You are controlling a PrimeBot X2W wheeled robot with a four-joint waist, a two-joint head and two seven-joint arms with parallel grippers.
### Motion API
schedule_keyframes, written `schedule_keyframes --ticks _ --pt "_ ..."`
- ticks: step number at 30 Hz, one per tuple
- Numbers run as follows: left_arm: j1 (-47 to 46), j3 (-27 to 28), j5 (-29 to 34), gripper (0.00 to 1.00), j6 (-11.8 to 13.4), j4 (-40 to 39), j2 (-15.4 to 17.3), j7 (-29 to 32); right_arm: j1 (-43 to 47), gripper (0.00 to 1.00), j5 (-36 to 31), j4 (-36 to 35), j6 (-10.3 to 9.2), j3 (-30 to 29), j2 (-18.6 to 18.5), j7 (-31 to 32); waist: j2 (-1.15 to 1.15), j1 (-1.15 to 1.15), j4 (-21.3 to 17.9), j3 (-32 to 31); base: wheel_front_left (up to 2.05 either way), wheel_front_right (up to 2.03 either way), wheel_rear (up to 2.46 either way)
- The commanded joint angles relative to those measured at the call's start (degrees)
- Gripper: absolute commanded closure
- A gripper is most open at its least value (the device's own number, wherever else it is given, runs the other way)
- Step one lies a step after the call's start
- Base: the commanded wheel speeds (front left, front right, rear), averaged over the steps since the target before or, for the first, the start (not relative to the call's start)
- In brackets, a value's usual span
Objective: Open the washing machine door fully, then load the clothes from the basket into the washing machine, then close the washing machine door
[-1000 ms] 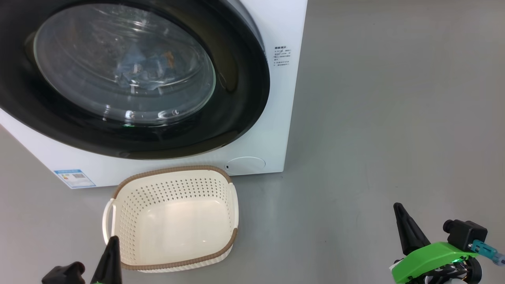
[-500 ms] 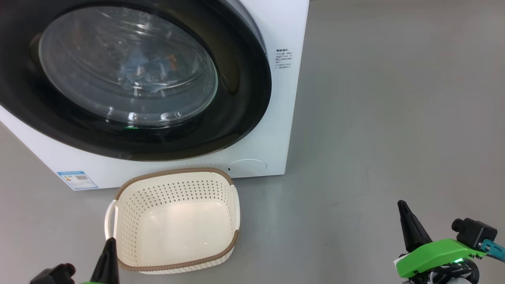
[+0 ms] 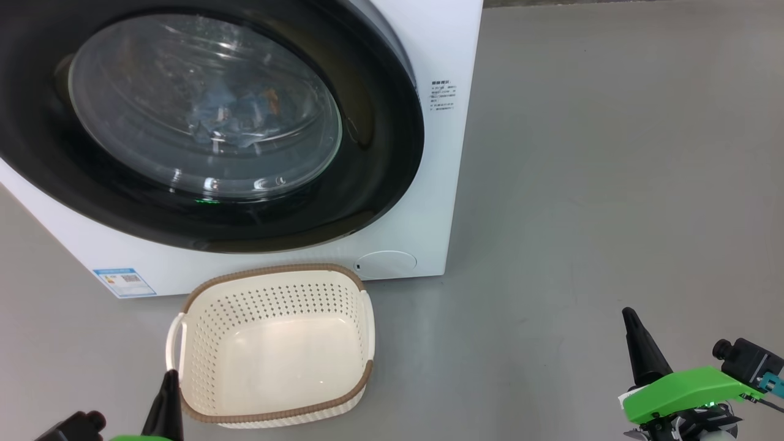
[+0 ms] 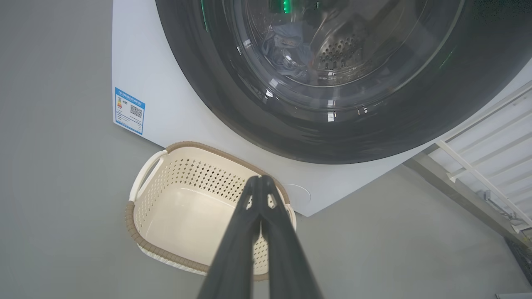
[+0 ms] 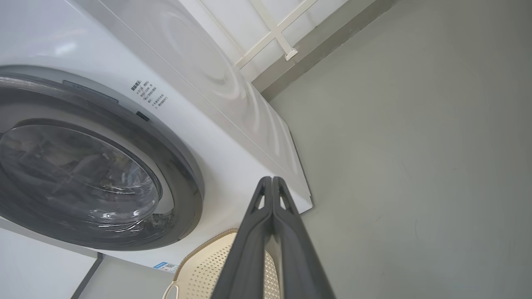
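Evidently complete: washing machine door shut, clothes inside the washing machine, basket before it empty; left gripper and right gripper closed, holding nothing.

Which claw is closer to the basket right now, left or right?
Left. The left claw is at the near left corner of the basket; the right claw is far off to its right, over the floor.

I see the washing machine door closed flush on the white washing machine. The clothes, bluish, seem to lie behind its glass. The cream basket stands empty just in front.
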Motion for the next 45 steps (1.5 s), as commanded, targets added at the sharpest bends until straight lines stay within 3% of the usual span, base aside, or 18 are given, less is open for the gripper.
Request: schedule_keyframes --ticks 1,45 --pt "-2.3 1.1 -1.4 1.0 -0.1 -1.7 0.7 0.1 -0.4 1.0 1.2 -1.8 0.04 -0.1 -0.2 0.4 0.0 -0.01 0.0 -0.1 0.0 0.0 0.0" --pt "-4.0 3.4 -27.7 1.0 -0.1 -2.9 0.2 7.4 0.8 1.0 24.4 -5.9 0.06 -2.9 1.9 7.7 0.0 0.0 1.0 -2.1 0.0 0.0 0.0"
